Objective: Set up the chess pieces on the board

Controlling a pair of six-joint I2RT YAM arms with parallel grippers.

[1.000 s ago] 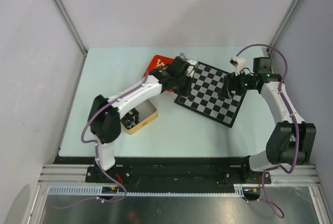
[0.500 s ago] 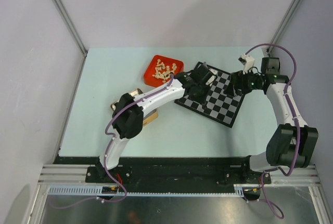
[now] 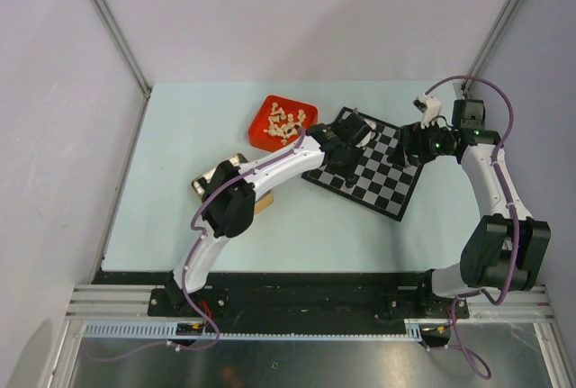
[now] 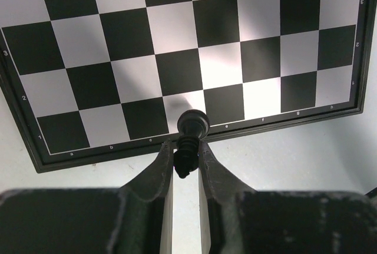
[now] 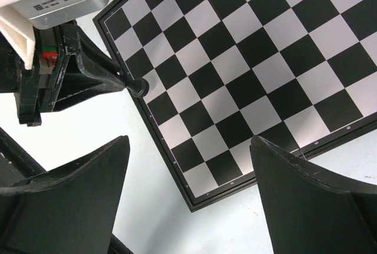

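My left gripper (image 4: 185,149) is shut on a small glossy black chess piece (image 4: 192,130), pinched by its top between both fingers. The piece's base hangs at the near edge row of the black and silver-grey board (image 4: 177,30); I cannot tell if it touches. The top view places the left gripper (image 3: 349,147) over the board's (image 3: 389,186) left part. In the right wrist view the same piece (image 5: 137,86) shows at the board's (image 5: 265,59) border. My right gripper (image 5: 189,142) is open and holds nothing, above the board's right corner (image 3: 410,145).
A red tray (image 3: 266,136) with several cream pieces (image 3: 286,121) sits left of the board. A wooden box (image 3: 211,175) lies under the left arm, mostly hidden. Pale walls and metal posts close off the table's back and sides.
The left arm has come down lower over the board with the black piece. The right gripper has stayed near the board's right corner.
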